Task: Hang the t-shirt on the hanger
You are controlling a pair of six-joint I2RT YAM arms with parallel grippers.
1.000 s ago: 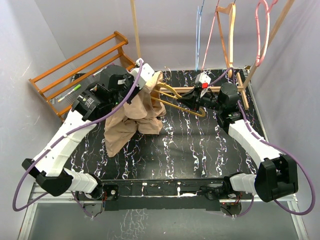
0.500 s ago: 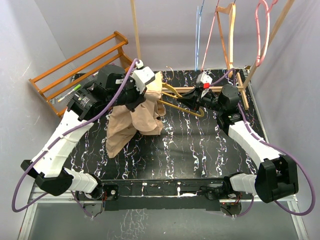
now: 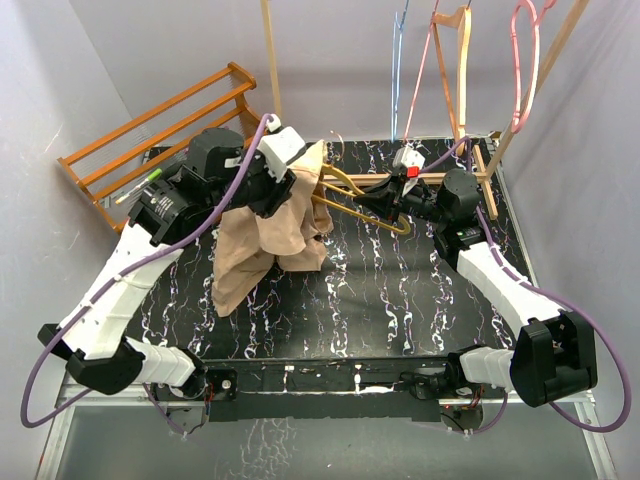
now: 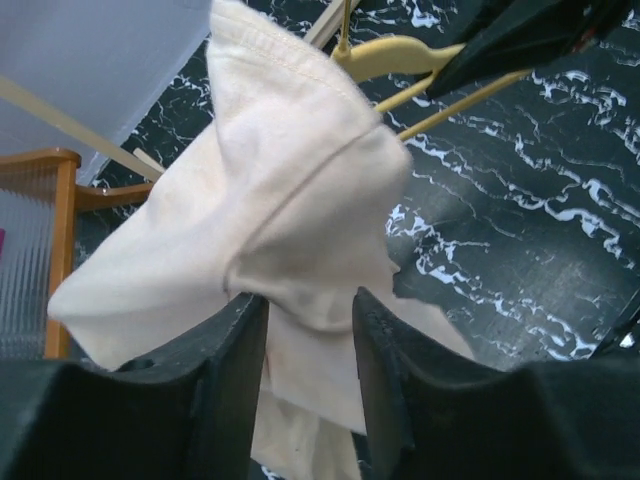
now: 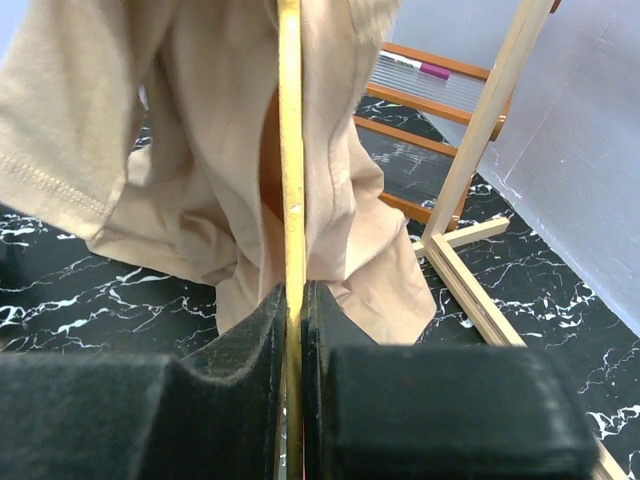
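In the top view, an orange wooden rack (image 3: 150,130) leans in the upper left corner. Right of it, left of centre, the left gripper (image 3: 297,172) is up against the top of the t-shirt (image 3: 265,240). The shirt hangs bunched from there, and its lower end trails onto the black marbled table (image 3: 400,300) at lower left of centre.

In the left wrist view, the two black fingers (image 4: 235,360) at the bottom edge stand apart. A fold of the shirt is seen beyond them, with nothing gripped between them. The cloth rises above them to the upper middle of the frame.

At the centre of the top view, the yellow hanger (image 3: 365,215) lies tilted. Its left shoulder is inside the top of the shirt, and its bar runs down to the right. Just right of centre, the right gripper (image 3: 385,205) is clamped on the hanger. The right wrist view shows its pads (image 5: 250,340) pressed together on the thin yellow bar, with the shirt draped over the far end at the upper left.

In the upper right of the top view, blue (image 3: 397,70), light wooden (image 3: 463,60) and pink (image 3: 522,70) hangers hang on a wooden stand (image 3: 485,170).
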